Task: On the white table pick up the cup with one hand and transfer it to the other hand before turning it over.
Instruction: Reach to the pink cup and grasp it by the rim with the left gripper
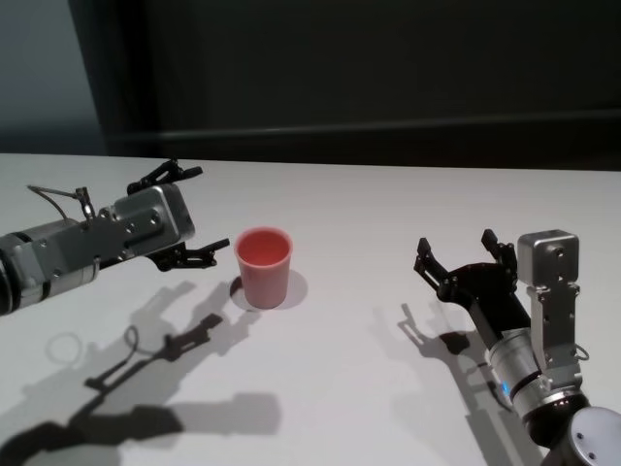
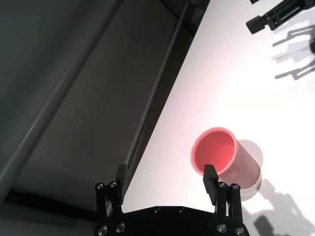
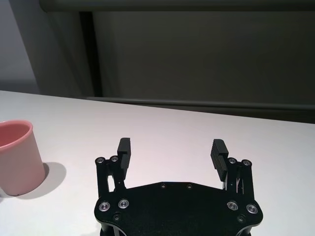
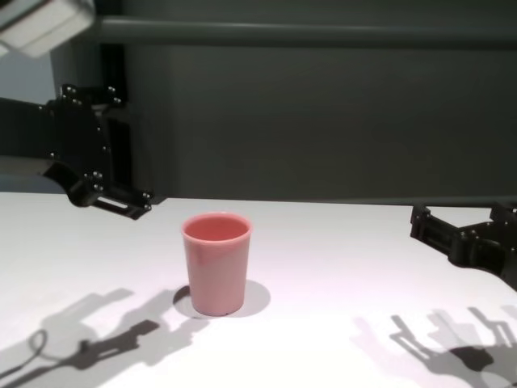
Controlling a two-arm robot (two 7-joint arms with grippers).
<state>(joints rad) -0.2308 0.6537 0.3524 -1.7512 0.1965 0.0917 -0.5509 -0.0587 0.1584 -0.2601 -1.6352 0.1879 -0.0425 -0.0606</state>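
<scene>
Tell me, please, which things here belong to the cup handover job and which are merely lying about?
Belonging: the cup, upright on the white table; the left gripper, open beside it; the right gripper, open, farther off.
Lying about: nothing else in view.

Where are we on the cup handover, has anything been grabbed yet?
Nothing is grabbed yet. The pink cup stands upright, mouth up, on the white table, untouched. In hand: the left gripper is open, raised beside the cup on the robot's left, fingers not around it. The right gripper is open, well off on the right. Left: the pickup, the transfer to the other gripper, and the turn-over.
</scene>
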